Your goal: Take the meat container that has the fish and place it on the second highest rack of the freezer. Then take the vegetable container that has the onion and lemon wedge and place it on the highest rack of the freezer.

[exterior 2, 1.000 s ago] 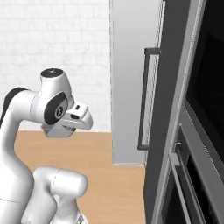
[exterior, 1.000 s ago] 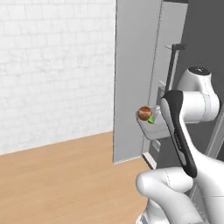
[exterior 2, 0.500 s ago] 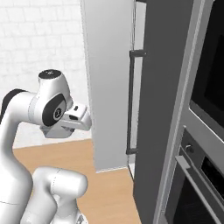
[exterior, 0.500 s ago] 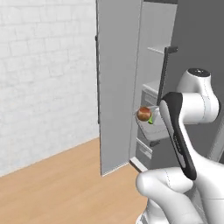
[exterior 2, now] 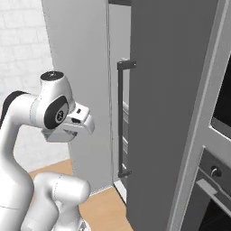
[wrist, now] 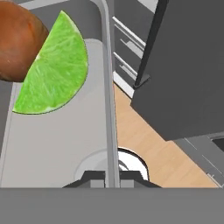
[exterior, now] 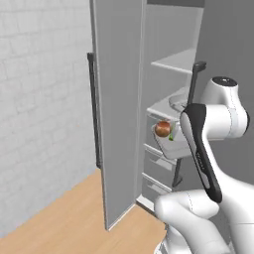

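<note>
Onion [wrist: 17,41] touching lemon wedge [wrist: 54,72], grey tray [wrist: 52,144]

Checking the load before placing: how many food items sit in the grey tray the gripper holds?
2. The round brown-orange onion sits at the tray's far end, and the bright green lemon wedge leans against it. Both lie in the grey tray; nothing looks hidden.

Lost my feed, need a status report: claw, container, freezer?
Claw shut on tray rim. Onion and lemon wedge aboard. Freezer open, racks ahead; door alongside.
</note>
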